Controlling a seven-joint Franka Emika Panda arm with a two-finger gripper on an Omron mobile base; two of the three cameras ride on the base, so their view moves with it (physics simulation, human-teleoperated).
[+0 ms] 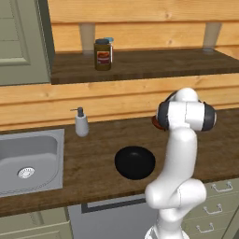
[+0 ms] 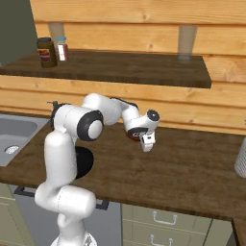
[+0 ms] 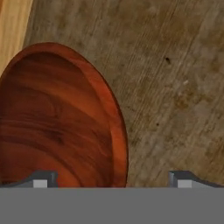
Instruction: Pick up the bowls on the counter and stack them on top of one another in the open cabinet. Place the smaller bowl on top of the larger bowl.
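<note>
1. The tool hangs low over the tabletop, its fingers spread wide with nothing between them. One tip sits over the inside of the red bowl, the other over bare wood outside it, so the rim runs between them.
2. Risk: the rim is thin and slopes outward. If the tool closes too high, I judge the bowl could squirt out or tip up on its far edge.
3. Risk: coming down too far would press the inner tip into the bowl floor and skid the bowl toward the pine wall just behind it.
4. Risk of order: the black bowl is not yet in the cabinet. If the red bowl goes up first, the stack will be upside down or need redoing.
5. Risk on the shelf: a jar stands at the cabinet's left end, well left of the red bowl; a wide swing could knock it.
6. The red bowl is shallow, round and glossy reddish-brown with dark grain swirls. It sits at the back of the tabletop, right of and behind the black bowl, which lies near the front edge.
</note>
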